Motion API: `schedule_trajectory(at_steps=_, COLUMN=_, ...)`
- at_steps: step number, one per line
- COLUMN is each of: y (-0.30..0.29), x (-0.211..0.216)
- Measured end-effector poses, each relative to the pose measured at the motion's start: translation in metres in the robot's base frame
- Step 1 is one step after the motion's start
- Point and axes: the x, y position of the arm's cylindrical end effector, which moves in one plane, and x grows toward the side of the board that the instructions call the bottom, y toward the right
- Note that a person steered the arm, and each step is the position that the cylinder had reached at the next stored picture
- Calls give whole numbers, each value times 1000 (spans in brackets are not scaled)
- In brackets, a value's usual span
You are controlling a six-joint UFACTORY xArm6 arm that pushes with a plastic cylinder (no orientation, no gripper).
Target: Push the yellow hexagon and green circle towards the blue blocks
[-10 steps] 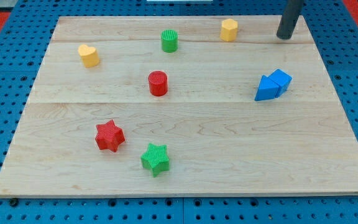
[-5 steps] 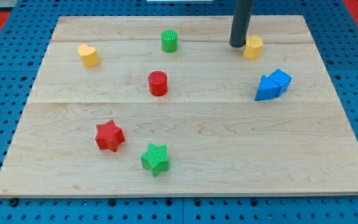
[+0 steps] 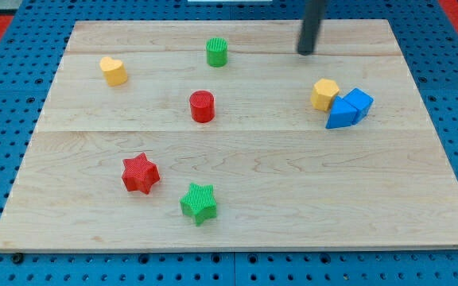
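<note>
Camera view records the yellow hexagon block (image 3: 324,94) touching the left side of the two blue blocks (image 3: 350,108) at the view's right on the pale wooden bench (image 3: 293,183). Green circle block (image 3: 217,52) stands well apart, near the view's top. My tip (image 3: 305,52) sits beyond the hexagon, clear of it, right of the green circle. No pincer is fitted, so none shows. Elsewhere: yellow heart block (image 3: 114,70), red cylinder block (image 3: 202,106), red star block (image 3: 140,173), green star block (image 3: 199,202).
</note>
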Motion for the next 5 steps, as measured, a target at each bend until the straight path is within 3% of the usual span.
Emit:
schedule_trajectory(at_steps=1, y=-85, x=0)
schedule_trajectory(at_steps=2, y=-105, x=-32)
schedule_trajectory(at_steps=3, y=-168, x=-8)
schedule_trajectory(at_steps=5, y=-18, x=54)
